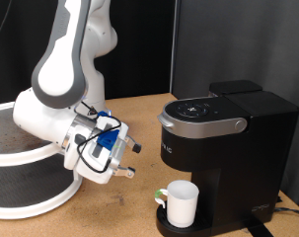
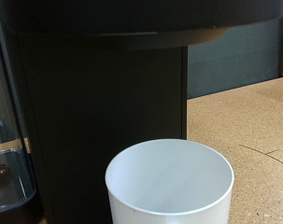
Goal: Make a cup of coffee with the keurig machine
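The keurig machine (image 1: 223,138) is a boxy black coffee maker with its rounded top shut, at the exterior view's right. The white cup (image 1: 181,202) stands upright on the drip tray under its spout, with a greenish handle on the exterior view's left. My gripper (image 1: 132,160) hangs to the left of the cup, apart from it, fingers spread and holding nothing. In the wrist view the cup (image 2: 169,185) is close, open and empty inside, in front of the machine's black front (image 2: 104,103). My fingers do not show in the wrist view.
A large round black platform with a white rim (image 1: 31,188) fills the exterior view's lower left, under the arm. The brown tabletop (image 1: 129,212) lies between it and the machine. A cable (image 1: 287,207) runs beside the machine's base at the right.
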